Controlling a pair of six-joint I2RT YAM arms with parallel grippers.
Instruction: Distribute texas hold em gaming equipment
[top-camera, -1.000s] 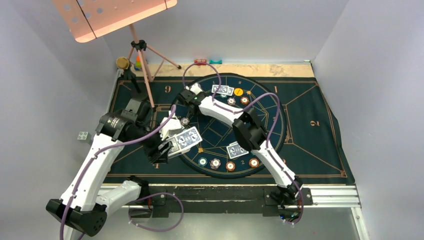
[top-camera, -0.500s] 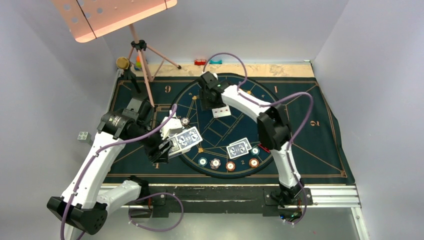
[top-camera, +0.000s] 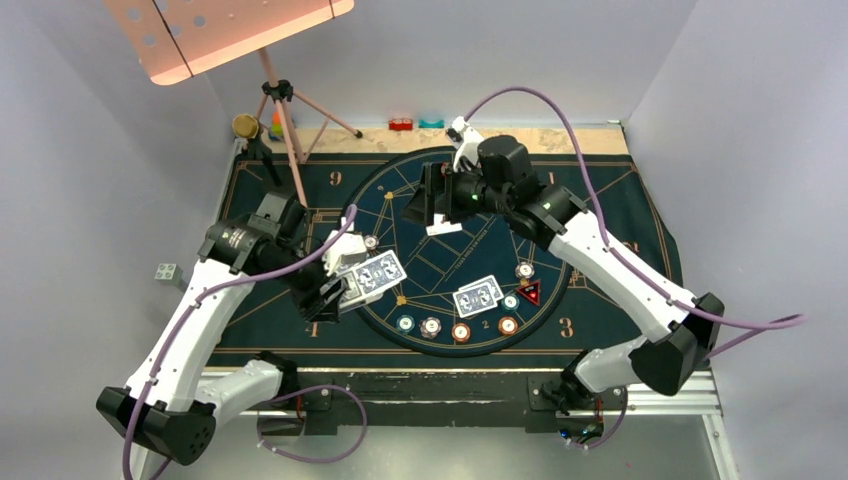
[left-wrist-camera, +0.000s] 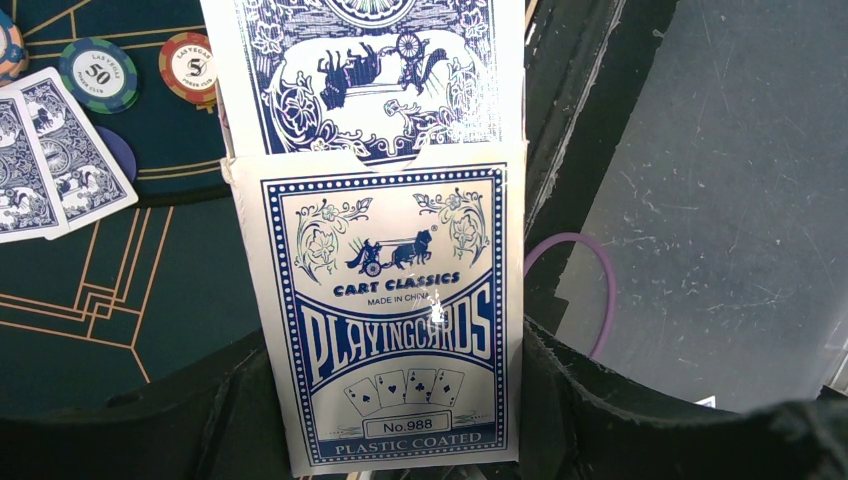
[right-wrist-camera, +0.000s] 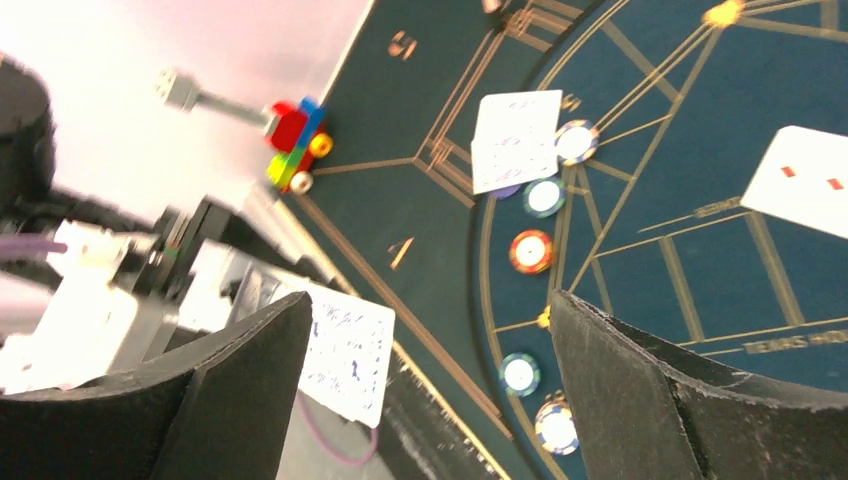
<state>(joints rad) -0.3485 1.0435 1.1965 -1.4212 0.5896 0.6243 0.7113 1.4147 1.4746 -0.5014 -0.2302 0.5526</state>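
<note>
Chips (top-camera: 461, 331), a card pair (top-camera: 478, 295) and red marker (top-camera: 528, 293) sit at the table mat's (top-camera: 620, 290) near arc, one face-up card (top-camera: 443, 226) mid-mat below the wide, empty right gripper (right-wrist-camera: 430, 300) — the left gripper (top-camera: 338, 288) clamps the card box (left-wrist-camera: 385, 320), more dealing likely left.

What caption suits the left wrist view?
Left pincer clamps a blue-and-white cardboard playing-card box with blue-backed cards protruding.
</note>
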